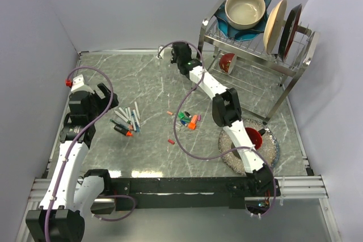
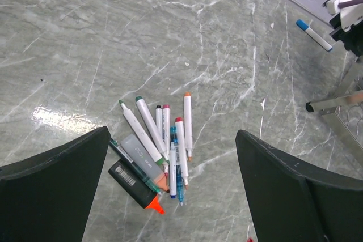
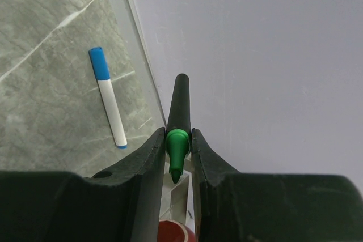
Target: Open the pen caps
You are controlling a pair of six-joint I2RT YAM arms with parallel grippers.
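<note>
My right gripper [image 3: 177, 152] is shut on a black marker with a bare green tip [image 3: 177, 143], held up by the back wall; it shows at the table's far middle [image 1: 180, 60]. A white marker [image 3: 110, 106] with its blue cap [image 3: 97, 62] on lies on the table below it, and also shows in the left wrist view [image 2: 313, 35]. My left gripper [image 2: 173, 188] is open and empty, above a pile of uncapped markers [image 2: 161, 140] at the left [image 1: 127, 122]. Loose pen caps [image 1: 187, 120] in green, orange, pink and blue lie mid-table, with two red ones apart [image 1: 171, 140].
A metal dish rack [image 1: 249, 49] with a bowl and plates stands at the back right. A red bowl [image 1: 252, 138] sits on a speckled placemat [image 1: 272, 154] at the front right. A black highlighter with an orange tip [image 2: 136, 188] lies in the marker pile.
</note>
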